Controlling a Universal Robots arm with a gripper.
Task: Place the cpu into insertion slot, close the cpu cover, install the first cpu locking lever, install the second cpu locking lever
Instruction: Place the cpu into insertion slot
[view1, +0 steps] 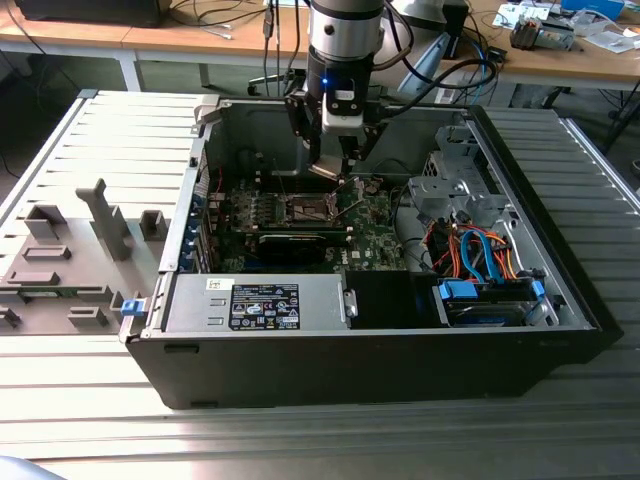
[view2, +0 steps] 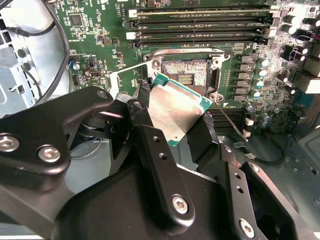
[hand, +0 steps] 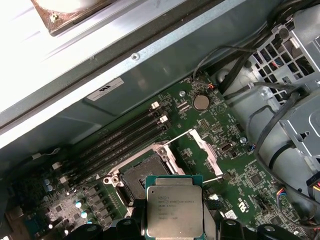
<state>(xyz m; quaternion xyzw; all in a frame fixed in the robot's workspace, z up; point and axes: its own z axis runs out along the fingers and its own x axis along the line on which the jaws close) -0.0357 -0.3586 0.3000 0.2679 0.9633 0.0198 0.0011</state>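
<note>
My gripper hangs inside the open computer case, shut on the cpu. The cpu is a flat square chip with a silvery top and a green rim, held by its edges between the black fingers. It is tilted and hovers just above and beside the insertion slot, apart from it. The slot lies uncovered, dark in its centre with a metal rim. The cpu cover stands raised at the slot's side. A thin wire locking lever sticks out, unlatched. From outside, the slot lies below the gripper.
Long black memory slots run along one side of the socket. A metal drive cage with orange and blue cables fills the exterior view's right of the case. The power supply sits in front. A grey fixture lies outside the case.
</note>
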